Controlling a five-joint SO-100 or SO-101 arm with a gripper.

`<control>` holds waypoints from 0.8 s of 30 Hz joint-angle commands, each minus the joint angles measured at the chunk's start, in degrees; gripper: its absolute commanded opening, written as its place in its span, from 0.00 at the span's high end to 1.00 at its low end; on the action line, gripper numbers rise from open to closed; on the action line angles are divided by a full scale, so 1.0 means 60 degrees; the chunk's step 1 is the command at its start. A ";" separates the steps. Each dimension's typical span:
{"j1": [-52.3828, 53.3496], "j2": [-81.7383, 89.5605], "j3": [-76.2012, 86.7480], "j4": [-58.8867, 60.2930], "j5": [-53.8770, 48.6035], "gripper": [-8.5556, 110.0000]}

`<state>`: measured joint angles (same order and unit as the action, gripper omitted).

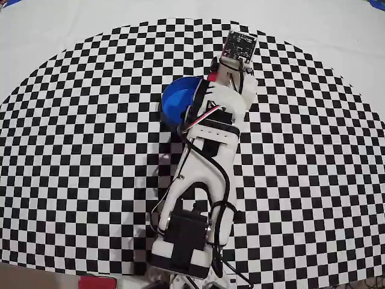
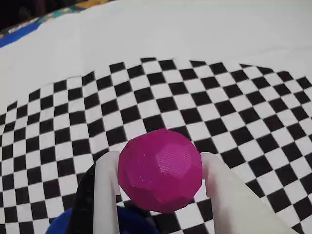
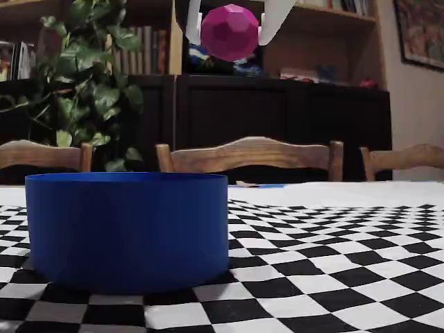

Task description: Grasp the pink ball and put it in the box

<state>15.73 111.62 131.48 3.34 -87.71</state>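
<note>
**Ball clamped in the jaws, high above the cloth**

Your gripper (image 2: 161,170) has the pink ball (image 2: 160,170) pinched between its two white fingers (image 2: 106,187), one pressed against each side, as the wrist view shows plainly. In the fixed view you see the ball (image 3: 229,32) hanging near the top edge, well above the checkered cloth (image 3: 333,277) and touching nothing but the fingers. The box (image 3: 127,229) sits on the cloth below; there the ball hangs over its right rim. From overhead, your arm (image 1: 204,174) covers part of the box (image 1: 178,101), and only a sliver of the ball (image 1: 212,76) shows just right of it.
</note>
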 commanded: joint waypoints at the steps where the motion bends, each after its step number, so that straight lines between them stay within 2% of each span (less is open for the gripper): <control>1: -0.0278 0.0630 0.0088 -0.0176 -0.0073 0.93; 24: -0.1406 0.1978 0.1699 -0.0293 -0.0132 0.93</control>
<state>7.56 119.88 141.50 2.72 -87.71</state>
